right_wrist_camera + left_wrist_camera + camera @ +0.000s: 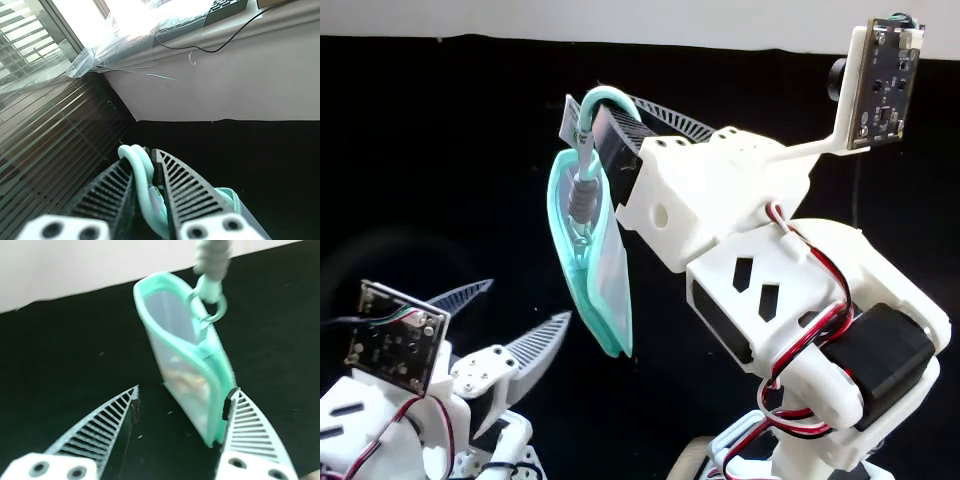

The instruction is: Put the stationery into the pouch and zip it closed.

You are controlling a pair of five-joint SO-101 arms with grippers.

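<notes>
overhead, the right jaws pinch the pouch point(603, 275) by its loop point(605, 97), long axis hanging down; the left jaws gape just below, nearest its bottom corner.

My right arm point(790, 290) stands tall at the centre right of the high view. Its wrist is bent over, so the right gripper point(598, 112) points toward the upper left of the frame. Its 2 fingers are clamped on the pouch loop point(610, 95), and in my right wrist view the teal band runs between them point(141, 165). My left arm point(370, 420) sits low in the lower-left corner. The left gripper point(528, 300) aims up and to the right, its 2 fingers spread wide apart point(185, 390).
</notes>
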